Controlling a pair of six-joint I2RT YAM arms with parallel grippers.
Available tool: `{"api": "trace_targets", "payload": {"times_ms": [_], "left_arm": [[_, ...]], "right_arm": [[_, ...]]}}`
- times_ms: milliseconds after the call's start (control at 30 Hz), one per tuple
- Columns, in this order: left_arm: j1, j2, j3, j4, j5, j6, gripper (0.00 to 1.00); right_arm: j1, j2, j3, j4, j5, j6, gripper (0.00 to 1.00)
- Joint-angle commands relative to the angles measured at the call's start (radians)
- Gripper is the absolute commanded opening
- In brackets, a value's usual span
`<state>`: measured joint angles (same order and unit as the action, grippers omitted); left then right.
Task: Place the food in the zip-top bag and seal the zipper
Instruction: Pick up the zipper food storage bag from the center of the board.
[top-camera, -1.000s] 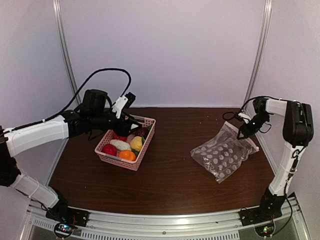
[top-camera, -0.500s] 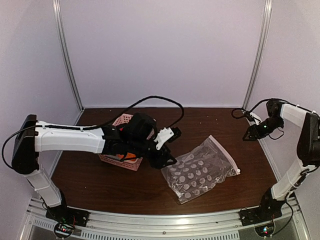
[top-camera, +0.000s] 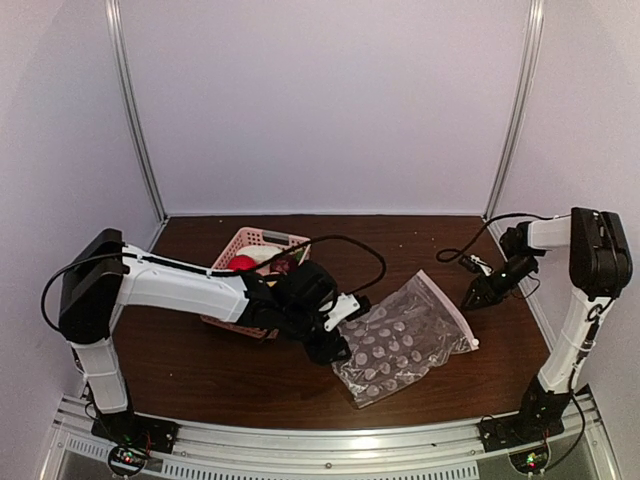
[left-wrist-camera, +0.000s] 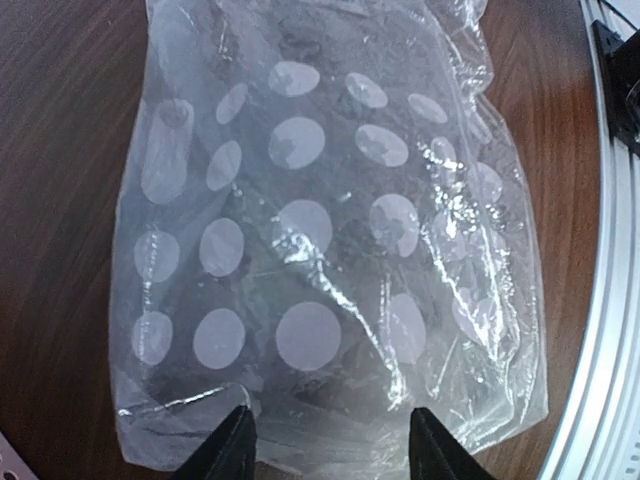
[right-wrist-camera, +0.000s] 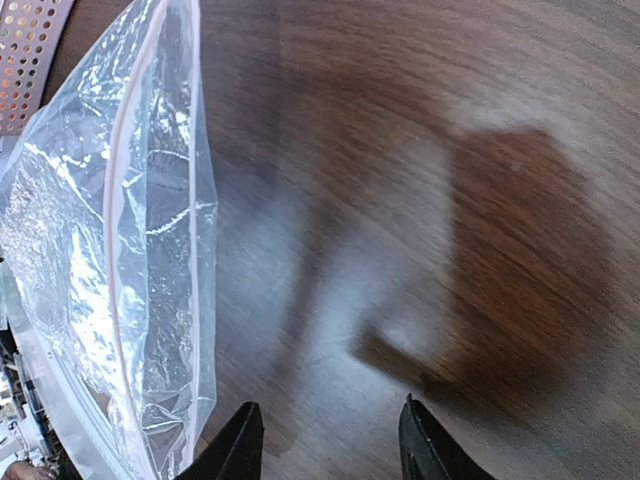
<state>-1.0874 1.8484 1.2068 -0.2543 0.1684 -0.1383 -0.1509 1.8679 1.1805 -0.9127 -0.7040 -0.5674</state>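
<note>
Top: L arm (top-camera: 180, 285) stretched right, left gripper (top-camera: 335, 345) at near-left edge of zip-top bag (top-camera: 405, 335); R arm (top-camera: 595, 250) folded low, right gripper (top-camera: 475, 297) just right of bag. L wrist: fingers (left-wrist-camera: 230, 450) spread over bag edge. R wrist: gripper spread above tabletop (right-wrist-camera: 450, 120), zipper (right-wrist-camera: 118, 220) left.
</note>
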Motion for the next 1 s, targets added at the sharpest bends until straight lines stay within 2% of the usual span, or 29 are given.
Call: {"api": "trace_targets", "payload": {"times_ms": [0,167,300,433,600,667,967], "left_arm": [[0.004,0.087,0.030,0.027,-0.011,-0.008,0.53],[0.003,0.150,0.062,0.021,-0.017,-0.014,0.52],[0.003,0.173,0.064,0.042,-0.028,-0.025,0.50],[0.004,0.188,0.063,0.044,-0.033,-0.027,0.49],[0.004,0.189,0.056,0.037,-0.033,-0.024,0.47],[0.003,0.187,0.053,0.036,-0.032,-0.023,0.46],[0.004,0.188,0.046,0.053,-0.032,-0.026,0.45]], "right_arm": [[0.036,0.064,0.047,-0.078,-0.116,-0.084,0.47],[0.068,0.107,0.082,-0.207,-0.240,-0.200,0.47],[0.068,0.110,0.086,-0.269,-0.266,-0.257,0.46],[0.053,0.084,0.068,-0.218,-0.260,-0.202,0.46],[0.020,0.014,0.043,-0.012,-0.213,0.028,0.48],[0.017,-0.004,0.038,0.018,-0.202,0.063,0.49],[0.023,0.060,0.039,-0.056,-0.248,-0.001,0.49]]}}
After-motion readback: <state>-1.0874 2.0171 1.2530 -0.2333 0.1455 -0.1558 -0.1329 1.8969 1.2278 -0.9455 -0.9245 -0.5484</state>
